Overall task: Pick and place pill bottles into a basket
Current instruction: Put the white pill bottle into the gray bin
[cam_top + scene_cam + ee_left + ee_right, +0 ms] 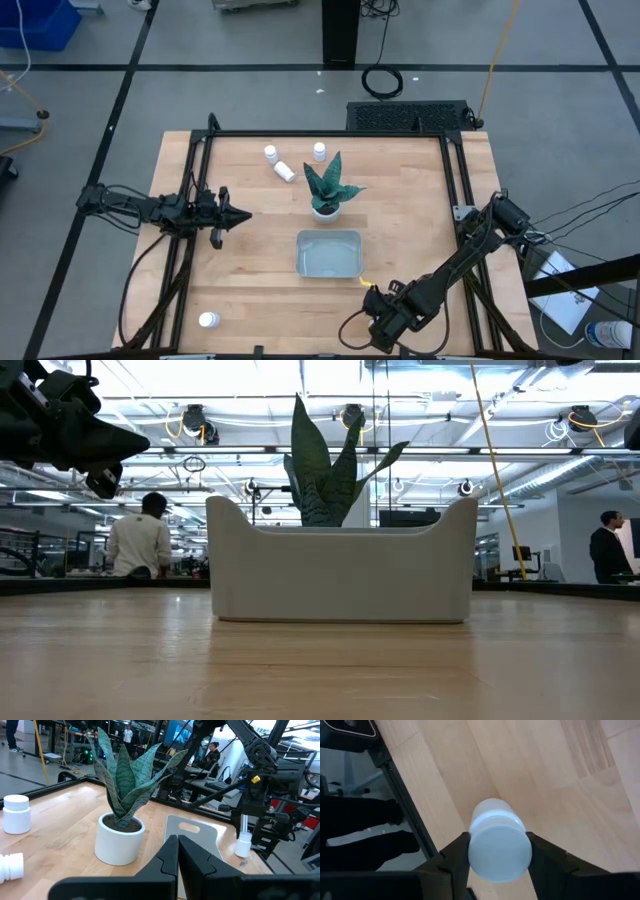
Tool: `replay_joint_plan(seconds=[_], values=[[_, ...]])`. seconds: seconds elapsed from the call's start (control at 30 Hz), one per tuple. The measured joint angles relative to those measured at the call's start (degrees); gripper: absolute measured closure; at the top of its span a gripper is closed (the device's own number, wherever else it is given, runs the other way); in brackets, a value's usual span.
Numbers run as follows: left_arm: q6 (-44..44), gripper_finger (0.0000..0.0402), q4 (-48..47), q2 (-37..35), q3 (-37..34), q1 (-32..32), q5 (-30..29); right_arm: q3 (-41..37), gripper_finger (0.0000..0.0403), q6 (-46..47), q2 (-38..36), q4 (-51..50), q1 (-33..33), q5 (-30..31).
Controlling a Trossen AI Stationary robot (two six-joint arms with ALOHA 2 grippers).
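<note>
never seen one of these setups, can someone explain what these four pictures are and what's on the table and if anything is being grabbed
These are two robot arms at a wooden table, filmed by four cameras at once: one overhead, one at table height, and one on each arm's wrist.

On the table sit a pale tray (the basket) and a potted plant. Three white pill bottles lie beyond the plant, and another sits at the near left corner.

The right end effector is at the table's near edge, right of the tray, with its fingers on both sides of a fifth bottle, closing on it. The left end effector waits left of the plant, shut and empty.
</note>
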Motion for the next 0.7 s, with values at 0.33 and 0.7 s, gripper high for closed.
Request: replay_joint_plan(seconds=[0.33,0.7], values=[[-0.01,0.0389,0.0,0.0,-0.02,0.02,0.0,-0.13,0.0249,-2.69,-3.71,-3.43,-3.09,0.96],[-0.01,0.0389,0.0,0.0,-0.01,0.01,0.0,-0.13,0.0251,-9.37,-15.8,-5.98,-12.53,4.49]])
